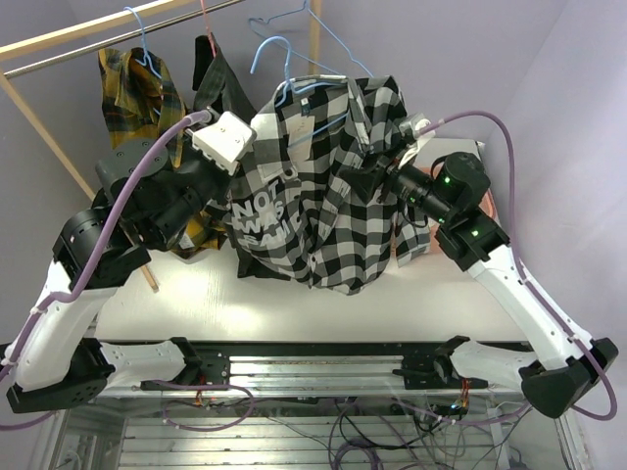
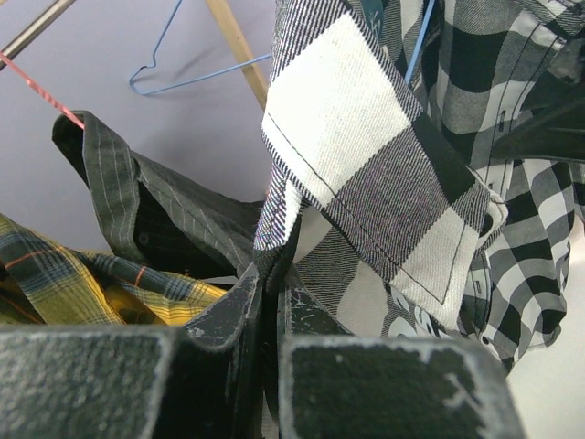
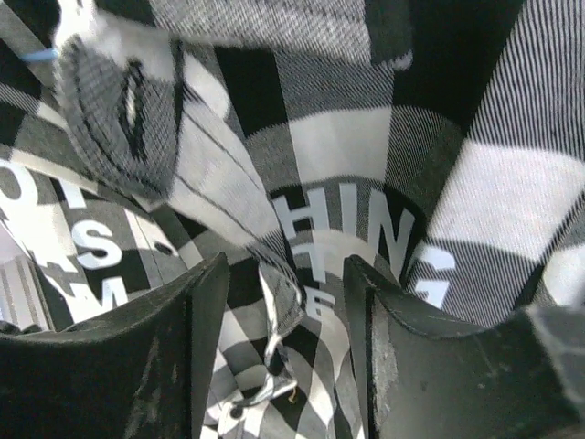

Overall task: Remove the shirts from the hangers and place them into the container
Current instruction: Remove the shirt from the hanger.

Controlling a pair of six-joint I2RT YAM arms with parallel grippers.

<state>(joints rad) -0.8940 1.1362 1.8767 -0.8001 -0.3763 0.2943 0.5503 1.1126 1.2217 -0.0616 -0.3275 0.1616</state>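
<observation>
- The left tool point(image 2: 274, 285) was clenched on an edge of the checked shirt point(image 2: 366, 119), with the fabric pinched between its fingers.
- The right tool point(image 3: 288, 274) stood released, jaws apart, with folds of that shirt hanging in the gap.
- The checked shirt hung from a blue hanger point(image 1: 294, 86) above the surface point(image 1: 196, 294), between both arms.
- The plaid shirt point(image 1: 137, 88) and the pinstriped shirt point(image 1: 220, 83) hung from the rack point(image 1: 98, 29) to its left.
</observation>
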